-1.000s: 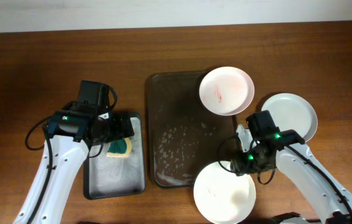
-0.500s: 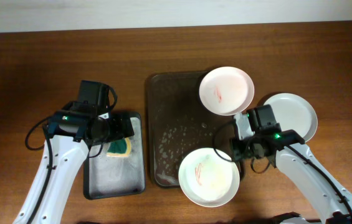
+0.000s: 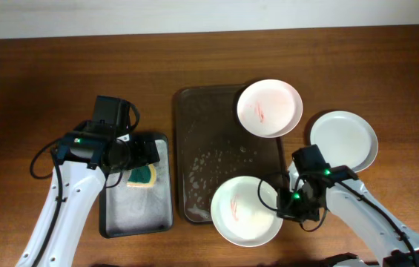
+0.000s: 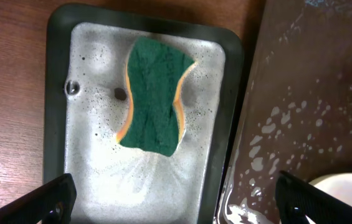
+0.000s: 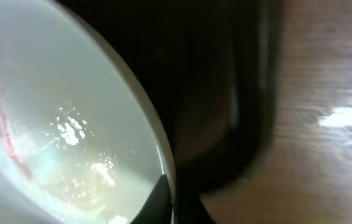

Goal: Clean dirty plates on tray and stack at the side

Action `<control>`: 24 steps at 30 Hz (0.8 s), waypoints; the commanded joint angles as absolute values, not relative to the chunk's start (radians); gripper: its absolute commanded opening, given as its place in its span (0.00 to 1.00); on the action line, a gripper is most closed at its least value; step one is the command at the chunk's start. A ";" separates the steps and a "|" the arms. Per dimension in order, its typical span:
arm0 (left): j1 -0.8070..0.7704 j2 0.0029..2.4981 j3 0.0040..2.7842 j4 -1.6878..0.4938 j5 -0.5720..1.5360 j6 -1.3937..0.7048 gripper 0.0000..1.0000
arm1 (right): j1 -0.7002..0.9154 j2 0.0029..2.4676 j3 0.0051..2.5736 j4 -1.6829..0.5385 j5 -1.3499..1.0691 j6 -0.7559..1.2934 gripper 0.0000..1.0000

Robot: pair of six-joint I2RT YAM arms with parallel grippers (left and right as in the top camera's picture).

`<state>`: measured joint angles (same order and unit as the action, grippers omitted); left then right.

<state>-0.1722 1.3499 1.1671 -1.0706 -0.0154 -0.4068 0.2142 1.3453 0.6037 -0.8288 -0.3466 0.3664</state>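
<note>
The dark brown tray lies in the middle of the table, wet with foam. A pale green plate with a red smear hangs over the tray's front right corner. My right gripper is shut on its right rim. The right wrist view shows the plate at left, its rim pinched by the right gripper. A pinkish-white plate with a red smear rests on the tray's back right corner. A white plate sits on the table to the right. My left gripper stands open above the sponge tray.
A small black tray with soapy water lies left of the brown tray. It holds a green-yellow sponge. The brown tray's foamy edge lies close beside it. Bare wooden table surrounds everything.
My right gripper has shut on the pale green plate's rim. The plate has moved left and back, from the table's front onto the tray's front right corner. The left arm has stayed still.
</note>
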 commanded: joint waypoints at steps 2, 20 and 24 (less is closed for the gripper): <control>-0.169 1.338 1.179 -1.071 -0.025 -0.391 0.99 | 0.225 1.347 0.758 -0.818 -0.342 0.295 0.04; -0.169 1.338 1.181 -1.072 -0.072 -0.368 1.00 | 0.301 1.523 1.163 -0.982 -0.258 0.135 0.45; -0.170 1.353 1.169 -1.052 -0.015 -0.381 0.98 | 0.301 1.521 1.163 -1.010 -0.266 0.135 0.48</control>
<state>-0.1722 1.3499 1.1679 -1.0637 -0.0238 -0.3847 0.2955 1.5299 1.1500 -0.9939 -0.2527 0.1459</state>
